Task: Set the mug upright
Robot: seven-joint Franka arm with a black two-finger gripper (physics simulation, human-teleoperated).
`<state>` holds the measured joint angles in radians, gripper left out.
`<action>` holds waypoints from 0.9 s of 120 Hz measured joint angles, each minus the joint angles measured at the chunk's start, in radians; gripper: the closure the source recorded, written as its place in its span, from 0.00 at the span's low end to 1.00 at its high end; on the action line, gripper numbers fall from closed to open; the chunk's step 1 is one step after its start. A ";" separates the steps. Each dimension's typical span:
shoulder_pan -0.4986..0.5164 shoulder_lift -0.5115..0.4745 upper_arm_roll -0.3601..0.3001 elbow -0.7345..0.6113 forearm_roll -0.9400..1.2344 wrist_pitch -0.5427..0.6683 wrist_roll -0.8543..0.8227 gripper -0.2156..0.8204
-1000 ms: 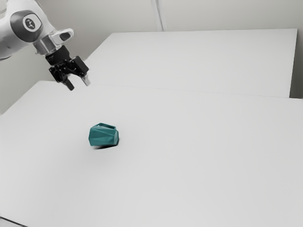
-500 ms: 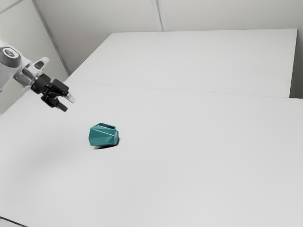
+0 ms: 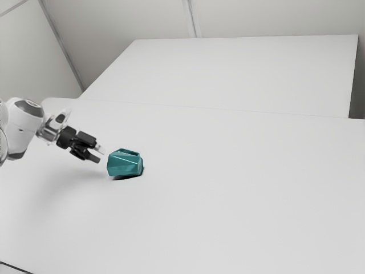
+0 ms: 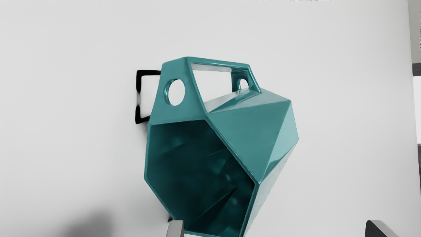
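Exterior view: left of centre, the teal mug [image 3: 125,165] lies on its side, mouth [image 4: 197,171] toward the pincer [image 3: 98,154], which is wide open, holding nothing. The approach seems in hand; next, likely, closing on the mug and tipping it upright.

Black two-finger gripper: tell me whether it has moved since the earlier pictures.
Yes: in the exterior view, the gripper has come lower and closer to the unmoved teal faceted mug.

"Here's the mug [image 4: 246,141], glossy and smooth, looking like glazed ceramic!"

"And the tabletop [image 3: 228,211] reads smooth too, but matt; the gripper [image 3: 98,154], a dull plastic by its look."
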<state>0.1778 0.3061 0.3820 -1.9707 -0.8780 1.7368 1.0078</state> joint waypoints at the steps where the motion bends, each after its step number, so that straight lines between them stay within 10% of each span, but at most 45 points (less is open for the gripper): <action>1: 0.000 0.002 0.000 -0.001 -0.004 0.001 0.004 0.21; 52: -0.010 0.040 -0.020 -0.054 -0.205 0.022 0.134 0.22; 85: -0.013 0.043 -0.026 -0.085 -0.267 0.024 0.178 0.72; 108: -0.014 0.037 -0.026 -0.080 -0.274 0.025 0.203 0.88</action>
<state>0.1641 0.3429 0.3558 -2.0511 -1.1523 1.7616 1.2106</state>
